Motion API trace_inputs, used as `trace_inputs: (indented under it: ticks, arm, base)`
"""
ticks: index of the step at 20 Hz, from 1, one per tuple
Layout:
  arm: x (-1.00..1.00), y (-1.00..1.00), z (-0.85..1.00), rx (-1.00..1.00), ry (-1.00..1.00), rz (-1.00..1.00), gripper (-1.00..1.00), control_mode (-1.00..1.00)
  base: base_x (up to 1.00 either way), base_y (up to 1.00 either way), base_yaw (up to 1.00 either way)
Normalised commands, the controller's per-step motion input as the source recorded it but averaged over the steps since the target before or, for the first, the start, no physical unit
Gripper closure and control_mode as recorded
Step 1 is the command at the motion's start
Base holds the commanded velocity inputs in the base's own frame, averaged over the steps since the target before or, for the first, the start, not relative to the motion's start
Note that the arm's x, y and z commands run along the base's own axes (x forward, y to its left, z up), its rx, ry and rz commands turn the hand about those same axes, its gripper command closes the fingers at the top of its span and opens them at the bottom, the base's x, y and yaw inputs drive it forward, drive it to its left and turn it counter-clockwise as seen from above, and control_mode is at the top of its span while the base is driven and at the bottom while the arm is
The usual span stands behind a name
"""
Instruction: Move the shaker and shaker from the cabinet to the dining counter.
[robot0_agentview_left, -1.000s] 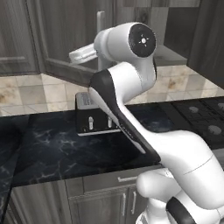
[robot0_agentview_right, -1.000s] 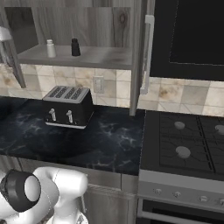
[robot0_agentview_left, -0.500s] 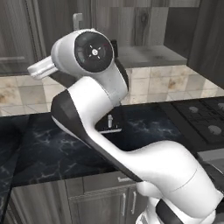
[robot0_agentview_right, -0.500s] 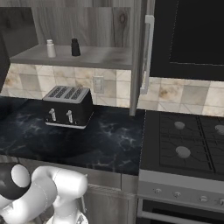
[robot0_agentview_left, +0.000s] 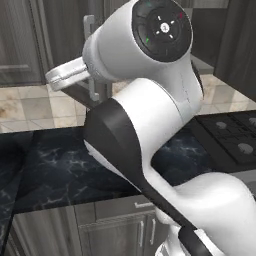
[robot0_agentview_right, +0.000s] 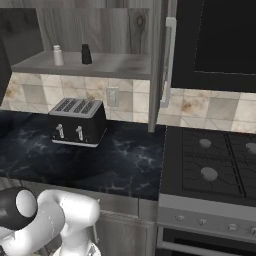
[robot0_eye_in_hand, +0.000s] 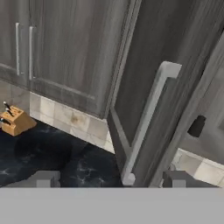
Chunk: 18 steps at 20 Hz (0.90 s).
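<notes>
Hand (robot0_eye_in_hand: 107, 179) fingers apart, nothing held, facing the open cabinet door's handle (robot0_eye_in_hand: 146, 120). Further back, white shaker (robot0_agentview_right: 58, 55) and black shaker (robot0_agentview_right: 86, 54) stand apart on the cabinet shelf (robot0_agentview_right: 110, 65). Probably light, rigid, tippy: grip mid-body.

Home kitchen, wood-grain wall cabinet (robot0_agentview_right: 100, 30), toaster (robot0_agentview_right: 77, 121) on black marble worktop (robot0_agentview_right: 125, 165), gas stove (robot0_agentview_right: 215, 160), beige tile backsplash (robot0_agentview_right: 210, 110)

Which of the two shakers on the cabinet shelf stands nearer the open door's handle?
The black shaker. In the right base view it stands to the right of the white shaker on the cabinet shelf, closer to the door handle.
</notes>
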Motion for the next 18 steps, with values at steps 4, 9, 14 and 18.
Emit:
trace_inputs:
  ticks: [4,9,14,18]
  arm:
    - [-0.52,-1.00,0.22,0.20,0.16,0.00,-1.00,-1.00]
    - [0.07,-1.00,0.01,0.24,0.20,0.00,-1.00,-1.00]
    - [0.46,-1.00,-0.17,0.31,0.12,0.01,-1.00,-1.00]
    - [0.27,-0.96,-0.32,0.26,0.02,0.06,-1.00,-1.00]
  base:
    - [0.00,0.00,0.00]
    - [0.00,0.00,0.00]
    - [0.00,0.00,0.00]
    - [0.00,0.00,0.00]
